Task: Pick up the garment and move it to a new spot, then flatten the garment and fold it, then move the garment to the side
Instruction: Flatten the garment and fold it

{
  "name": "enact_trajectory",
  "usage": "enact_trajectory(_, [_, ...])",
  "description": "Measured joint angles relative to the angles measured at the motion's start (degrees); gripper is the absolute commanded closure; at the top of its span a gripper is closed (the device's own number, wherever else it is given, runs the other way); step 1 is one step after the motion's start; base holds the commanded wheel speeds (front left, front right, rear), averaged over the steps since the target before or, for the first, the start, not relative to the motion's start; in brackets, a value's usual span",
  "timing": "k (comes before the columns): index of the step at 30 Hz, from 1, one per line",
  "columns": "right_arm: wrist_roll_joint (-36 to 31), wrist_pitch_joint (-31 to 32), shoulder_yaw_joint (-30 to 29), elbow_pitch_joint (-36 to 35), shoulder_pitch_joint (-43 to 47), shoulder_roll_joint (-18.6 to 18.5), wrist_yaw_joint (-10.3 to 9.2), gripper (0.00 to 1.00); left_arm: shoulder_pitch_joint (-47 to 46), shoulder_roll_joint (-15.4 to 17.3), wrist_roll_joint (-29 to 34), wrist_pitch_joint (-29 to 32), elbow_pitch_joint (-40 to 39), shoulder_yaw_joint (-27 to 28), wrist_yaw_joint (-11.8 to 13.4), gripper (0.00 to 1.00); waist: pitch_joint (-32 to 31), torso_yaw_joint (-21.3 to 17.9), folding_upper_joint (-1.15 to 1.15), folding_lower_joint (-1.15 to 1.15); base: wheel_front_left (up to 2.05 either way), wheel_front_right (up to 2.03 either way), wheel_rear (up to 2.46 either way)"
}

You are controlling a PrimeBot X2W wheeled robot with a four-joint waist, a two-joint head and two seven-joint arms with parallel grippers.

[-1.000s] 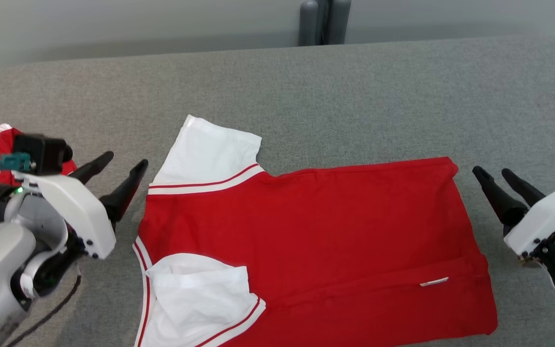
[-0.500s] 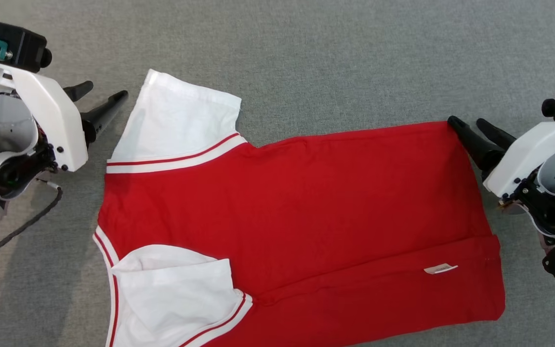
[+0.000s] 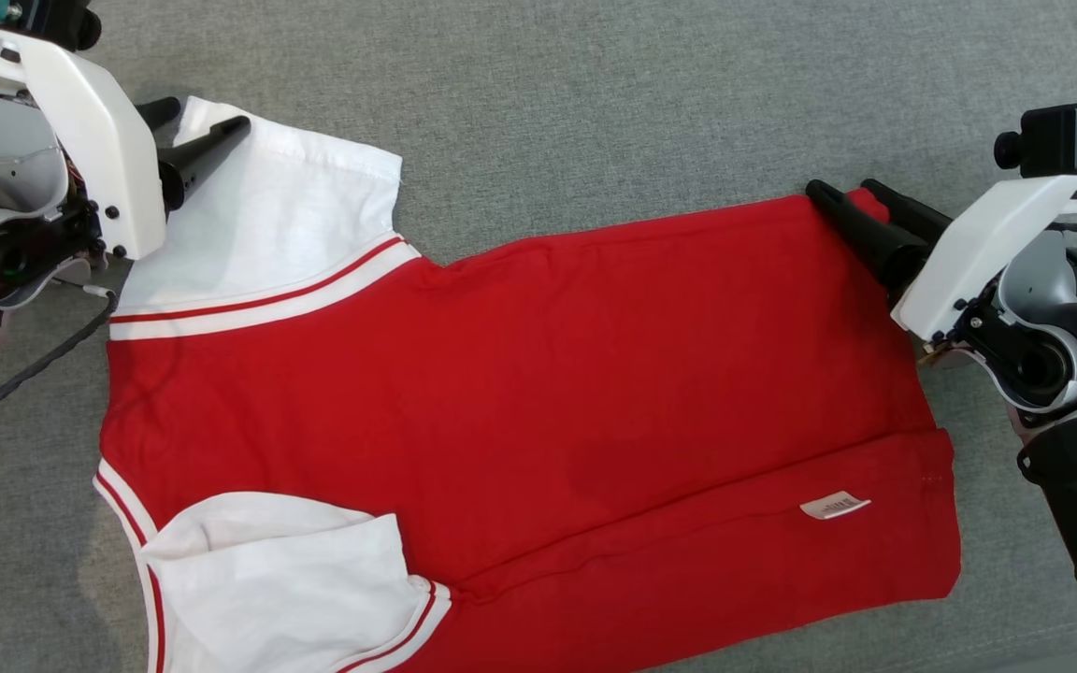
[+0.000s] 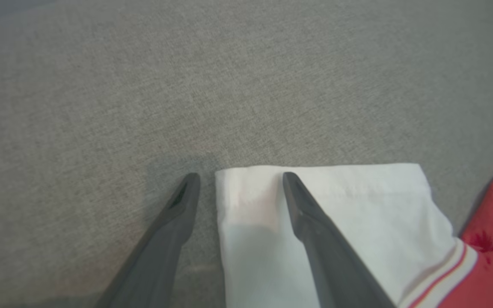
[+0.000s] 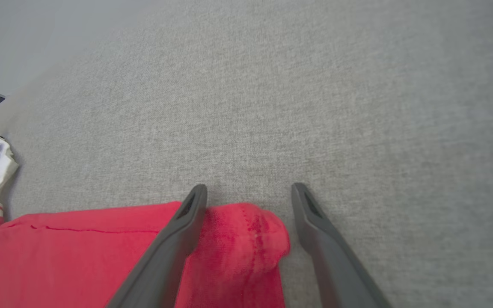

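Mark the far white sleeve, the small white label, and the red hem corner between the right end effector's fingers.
far white sleeve (image 3: 267, 215): head view, middle of its flat panel.
white label (image 3: 835, 506): head view, centre of the tag.
red hem corner (image 5: 246, 239): right wrist view, on the rounded corner fold.

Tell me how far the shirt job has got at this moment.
Done: the shirt lies flat, its near edge apparently folded over, label showing. In hand: the left gripper, jaws open, straddles a corner of the far sleeve; the right gripper, jaws open, straddles the far hem corner. Left: closing, folding the far edge, moving it aside.
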Motion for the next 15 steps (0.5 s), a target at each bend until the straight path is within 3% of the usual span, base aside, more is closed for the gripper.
enact_trajectory(4, [1.2, 0.0, 1.7, 0.4, -0.9, -0.2, 0.00, 0.04, -0.7, 0.0, -0.9, 0.3, 0.8, -1.3, 0.0, 0.00, 0.2, -0.4, 0.00, 0.00, 0.00, 0.00, 0.00])
enact_trajectory(5, [1.5, 0.0, 2.0, 0.3, -0.9, -0.3, 0.00, 0.42, -0.9, -0.1, -1.3, 0.6, 0.9, -1.7, 0.0, 0.25, 0.2, -0.3, 0.00, 0.00, 0.00, 0.00, 0.00])
enact_trajectory(7, [2.3, 0.1, 2.9, 0.1, -0.8, -0.7, -0.01, 0.76, -1.4, 0.1, -1.8, 1.0, 0.8, -2.3, 0.0, 0.75, 0.1, -0.3, 0.00, 0.00, 0.00, 0.00, 0.00])
enact_trajectory(8, [2.7, 0.1, 3.3, -0.1, -0.9, -0.9, -0.01, 1.00, -1.5, 0.1, -2.3, 1.2, 0.6, -2.7, 0.0, 1.00, 0.0, -0.2, 0.00, 0.00, 0.00, 0.00, 0.00])
enact_trajectory(15, [4.7, -0.6, 6.4, -0.7, -0.6, -2.3, -0.01, 1.00, -1.5, 0.4, -3.8, -0.6, -1.0, -4.2, 0.0, 1.00, -1.2, 0.8, 0.00, 0.00, 0.00, 0.00, 0.00])
